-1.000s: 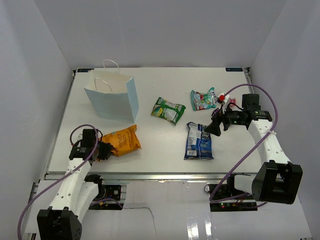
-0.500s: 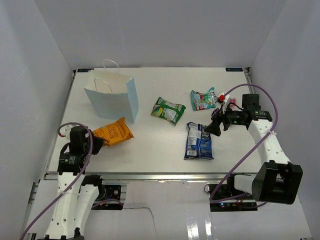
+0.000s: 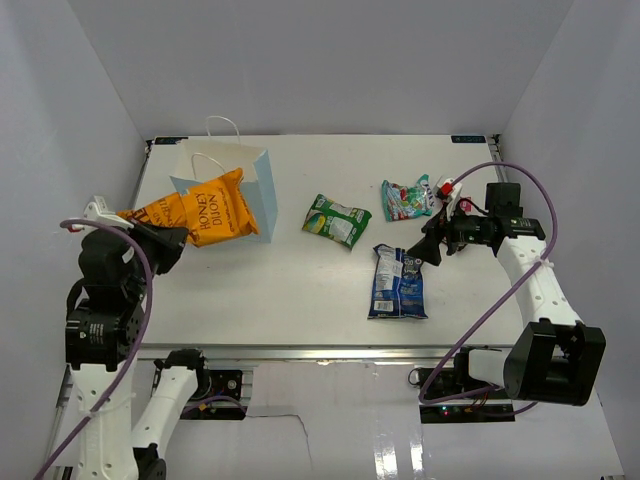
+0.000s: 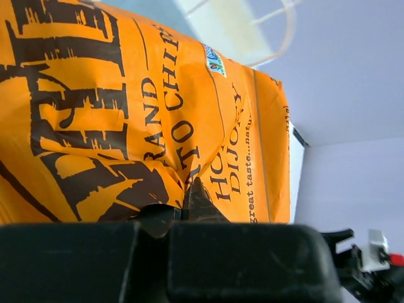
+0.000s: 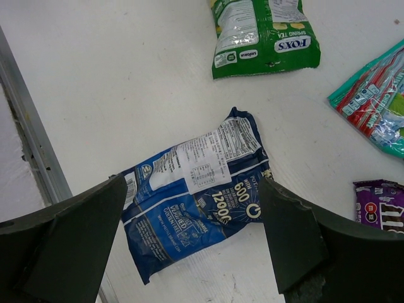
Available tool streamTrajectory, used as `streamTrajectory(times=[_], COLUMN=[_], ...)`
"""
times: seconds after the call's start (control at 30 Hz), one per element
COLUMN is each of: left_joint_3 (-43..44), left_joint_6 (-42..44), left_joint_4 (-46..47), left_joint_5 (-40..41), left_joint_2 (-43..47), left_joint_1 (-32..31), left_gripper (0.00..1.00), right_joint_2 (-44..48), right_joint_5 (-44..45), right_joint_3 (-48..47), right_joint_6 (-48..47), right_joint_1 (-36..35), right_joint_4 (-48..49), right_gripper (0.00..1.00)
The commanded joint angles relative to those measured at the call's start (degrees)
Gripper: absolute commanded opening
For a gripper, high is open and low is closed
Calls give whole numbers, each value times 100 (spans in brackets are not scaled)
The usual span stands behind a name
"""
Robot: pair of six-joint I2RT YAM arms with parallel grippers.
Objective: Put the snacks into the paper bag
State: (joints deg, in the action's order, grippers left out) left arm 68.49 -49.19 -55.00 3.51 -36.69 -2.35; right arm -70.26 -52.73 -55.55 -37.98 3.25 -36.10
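My left gripper (image 3: 170, 240) is shut on the orange chip bag (image 3: 195, 213) and holds it in the air in front of the light blue paper bag (image 3: 262, 190); the chip bag fills the left wrist view (image 4: 145, 113). My right gripper (image 3: 425, 251) is open above the blue-white bag (image 3: 396, 283), which lies flat between its fingers in the right wrist view (image 5: 196, 189). The green bag (image 3: 337, 219), the teal-red candy bag (image 3: 405, 199) and the small dark purple candy pack (image 5: 384, 207) lie on the table.
The white table's near edge has a metal rail (image 5: 35, 148). White walls close in the left, back and right sides. The paper bag's cord handles (image 3: 222, 124) stand up at the back left.
My left arm has lifted the orange chip bag off the table and carried it up and back, in front of the paper bag. My right gripper has shifted slightly over the blue-white bag.
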Motion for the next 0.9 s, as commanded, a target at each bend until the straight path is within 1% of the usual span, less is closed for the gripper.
streamTrajectory(times=[0.0, 0.07, 0.17, 0.33, 0.43, 0.57, 0.6, 0.63, 0.73, 0.77, 0.8, 0.87], left_joint_3=[822, 1104, 1770, 2704, 3099, 3337, 3372, 3451, 3662, 3741, 3838, 4031], left_joint_6=[374, 480, 533, 805, 1209, 2122, 2550, 2720, 3476, 3643, 3993, 4285], left_joint_4=[157, 156, 183, 393, 674, 1351, 1456, 1684, 2071, 2142, 2186, 2345], left_joint_5=[-542, -789, -878, -966, -1010, -1194, -1308, -1378, -1651, -1686, -1765, -1950], left_joint_2=[-198, -277, -488, -1428, -1919, -2465, -2570, -2763, -3010, -3150, -3230, -3388], left_joint_1=[6, 6, 7, 6, 6, 15, 7, 6, 15, 7, 6, 15], left_gripper=[0, 0, 0, 0, 0, 0, 0, 0, 0, 0, 0, 0], right_joint_2=[-67, -93, -120, -181, -181, -164, -164, -164, -163, -164, -172, -190], right_joint_5=[-203, -220, -229, -282, -291, -290, -308, -308, -308, -317, -308, -299], right_joint_3=[-246, -255, -263, -307, -325, -307, -299, -299, -290, -281, -281, -272], right_joint_6=[97, 132, 159, 256, 256, 256, 256, 264, 238, 221, 212, 168], right_joint_1=[1, 9, 9, 9, 9, 9, 1, 9, 9, 9, 9, 1], right_joint_4=[243, 261, 314, 393, 402, 437, 446, 437, 428, 419, 419, 410], right_gripper=[90, 90, 90, 90, 90, 90, 90, 90, 90, 90, 90, 90])
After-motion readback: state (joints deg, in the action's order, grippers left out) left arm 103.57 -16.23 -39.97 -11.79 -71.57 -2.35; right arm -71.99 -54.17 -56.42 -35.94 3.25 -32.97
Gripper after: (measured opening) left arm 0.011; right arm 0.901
